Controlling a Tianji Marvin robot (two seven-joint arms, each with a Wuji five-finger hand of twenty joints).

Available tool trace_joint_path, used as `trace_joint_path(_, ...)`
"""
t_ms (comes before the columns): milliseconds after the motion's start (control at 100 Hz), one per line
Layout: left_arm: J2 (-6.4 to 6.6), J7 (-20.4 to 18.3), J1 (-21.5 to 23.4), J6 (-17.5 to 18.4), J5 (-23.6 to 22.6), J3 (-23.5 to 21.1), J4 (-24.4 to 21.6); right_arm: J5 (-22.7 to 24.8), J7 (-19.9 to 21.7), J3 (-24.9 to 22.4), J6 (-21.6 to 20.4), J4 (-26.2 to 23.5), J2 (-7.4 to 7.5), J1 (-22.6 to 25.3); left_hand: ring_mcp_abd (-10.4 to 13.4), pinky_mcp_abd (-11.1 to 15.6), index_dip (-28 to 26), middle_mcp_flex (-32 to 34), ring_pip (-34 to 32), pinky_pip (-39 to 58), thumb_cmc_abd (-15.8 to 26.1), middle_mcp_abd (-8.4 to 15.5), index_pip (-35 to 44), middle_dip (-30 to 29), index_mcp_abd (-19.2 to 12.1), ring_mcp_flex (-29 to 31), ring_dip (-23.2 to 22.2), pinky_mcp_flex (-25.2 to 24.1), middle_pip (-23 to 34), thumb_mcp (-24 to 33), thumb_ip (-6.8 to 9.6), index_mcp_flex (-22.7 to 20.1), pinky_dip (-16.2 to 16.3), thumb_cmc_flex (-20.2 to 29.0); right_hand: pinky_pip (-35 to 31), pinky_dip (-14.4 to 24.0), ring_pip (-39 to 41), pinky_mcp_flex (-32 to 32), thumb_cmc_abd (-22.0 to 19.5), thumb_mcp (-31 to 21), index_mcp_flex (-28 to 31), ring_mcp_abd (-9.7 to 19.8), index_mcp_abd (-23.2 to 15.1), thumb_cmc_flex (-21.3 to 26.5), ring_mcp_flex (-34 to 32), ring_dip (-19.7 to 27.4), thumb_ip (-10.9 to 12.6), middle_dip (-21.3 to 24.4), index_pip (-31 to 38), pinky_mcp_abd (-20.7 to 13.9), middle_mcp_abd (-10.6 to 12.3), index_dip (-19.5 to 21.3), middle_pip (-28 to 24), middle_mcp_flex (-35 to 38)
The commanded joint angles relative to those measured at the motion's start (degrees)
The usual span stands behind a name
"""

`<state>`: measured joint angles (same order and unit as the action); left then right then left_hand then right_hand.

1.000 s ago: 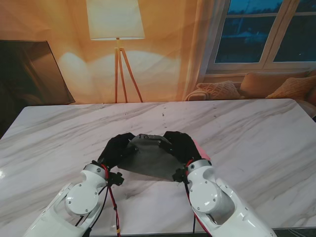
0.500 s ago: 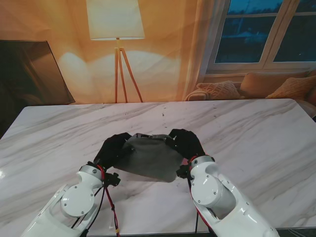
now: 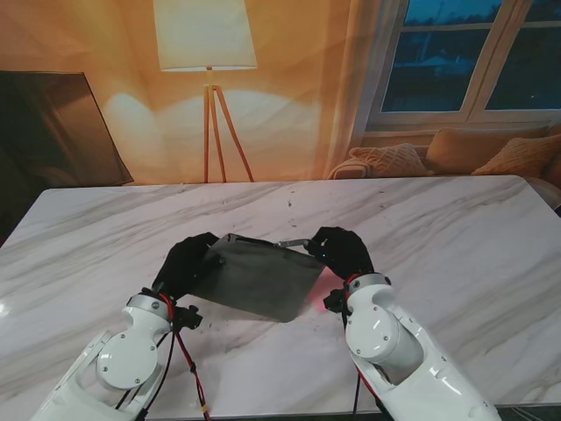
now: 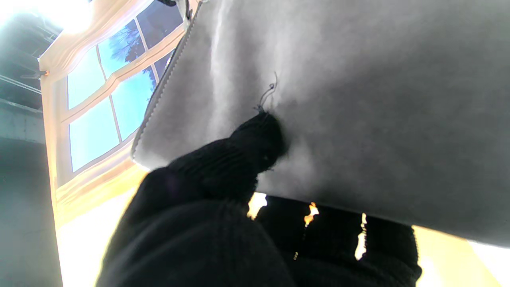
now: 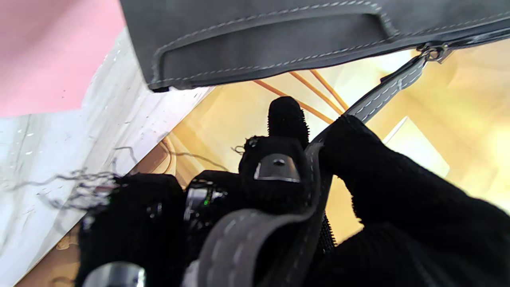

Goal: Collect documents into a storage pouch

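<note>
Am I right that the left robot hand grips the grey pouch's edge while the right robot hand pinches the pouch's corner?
Not quite. The right robot hand pinches the strap, not a corner, as the right wrist view shows. The left robot hand does grip the grey pouch by its edge.

No readable text, label, brand or number on anything in view.

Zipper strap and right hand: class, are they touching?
Touching. The right wrist view shows the strap running from the pouch and pinched between the right hand's fingers.
</note>
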<state>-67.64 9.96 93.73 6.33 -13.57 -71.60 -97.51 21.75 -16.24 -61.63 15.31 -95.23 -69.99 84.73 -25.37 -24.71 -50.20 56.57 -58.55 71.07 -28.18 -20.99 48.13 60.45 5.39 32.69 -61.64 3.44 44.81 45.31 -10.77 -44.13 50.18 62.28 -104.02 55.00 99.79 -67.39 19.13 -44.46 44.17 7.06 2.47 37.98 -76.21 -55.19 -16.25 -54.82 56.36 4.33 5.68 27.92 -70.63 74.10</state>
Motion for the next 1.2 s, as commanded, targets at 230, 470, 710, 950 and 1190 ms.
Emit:
trace_joint_path(230, 0.03, 0.72, 1.33, 0.63, -0.89, -1.63, -1.43, 1.4, 0.09, -2.1, 2.92, 2.99, 0.31, -0.02, -6.66, 6.41, -10.59, 1.68, -0.73, 0.52, 7.6, -0.18, 14.18, 2.13, -1.9, 2.24, -0.52, -1.86, 5.34, -0.51, 2.74, -7.95, 1.77, 3.1, -15.96, 2.49, 1.9, -3.18, -1.05, -2.48, 1.55, 7.3, 1.27, -0.14, 0.43, -1.54, 2.63, -2.2, 0.99, -0.16, -7.29, 1.05, -10.1, 8.95)
trace_joint_path(470, -0.08, 1.62, 2.04, 0.36, -1.62, -2.07, -2.06, 2.62, -0.7, -3.92, 3.9, 4.94, 0.37, 0.26, -6.56, 6.27, -10.7, 1.83, -0.75, 0.61, 7.45, -0.16, 14.11, 2.25, -2.01, 2.69, -0.54, -1.57, 5.3, -0.22, 2.66, -7.99, 1.68, 2.85, -15.96, 3.23, 1.91, -3.19, -0.58, -3.62, 2.09, 6.95, 1.91, -0.59, 0.42, -1.97, 2.45, -1.95, 1.23, -0.03, -7.53, 1.17, -10.52, 8.91)
trace_joint_path(710, -0.25, 2.21, 2.25, 0.19, -1.24, -2.05, -2.45, 3.22, -1.38, -4.7, 5.19, 6.97, 0.26, -0.15, -6.58, 6.26, -10.77, 1.95, -0.7, 0.62, 7.46, -0.18, 14.03, 2.28, -2.0, 2.78, -0.59, -1.51, 5.22, 0.04, 2.62, -8.07, 1.58, 2.83, -15.96, 3.39, 1.92, -3.19, -0.43, -3.86, 2.18, 6.85, 2.01, -0.63, 0.42, -2.12, 2.38, -1.84, 1.24, 0.03, -7.67, 1.11, -10.64, 8.9)
trace_joint_path(950, -0.25, 2.32, 2.64, 0.35, -1.2, -2.3, -2.78, 3.41, -1.43, -4.75, 5.4, 7.73, 0.27, -0.22, -6.51, 6.25, -10.83, 2.0, -0.7, 0.72, 7.32, -0.13, 13.98, 2.3, -2.12, 2.84, -0.67, -1.4, 5.23, 0.11, 2.6, -8.16, 1.59, 2.68, -15.96, 3.73, 2.03, -3.18, -0.37, -3.98, 2.39, 6.58, 2.34, -0.61, 0.44, -2.34, 2.35, -1.86, 1.44, 0.23, -7.73, 1.23, -10.88, 8.88)
trace_joint_path(1190, -0.3, 2.41, 2.71, 0.57, -0.94, -2.4, -2.8, 2.91, -1.39, -4.47, 4.29, 7.35, 0.25, -0.09, -6.46, 6.26, -10.87, 2.04, -0.69, 0.72, 7.21, -0.18, 13.9, 2.3, -2.01, 2.91, -0.71, -1.37, 5.23, 0.24, 2.55, -8.1, 1.57, 2.59, -15.96, 3.22, 1.82, -3.28, 0.14, -4.61, 3.52, 6.96, 3.35, -1.94, 0.4, -2.43, 2.5, -1.76, 2.24, -0.77, -7.63, 1.92, -10.79, 8.84)
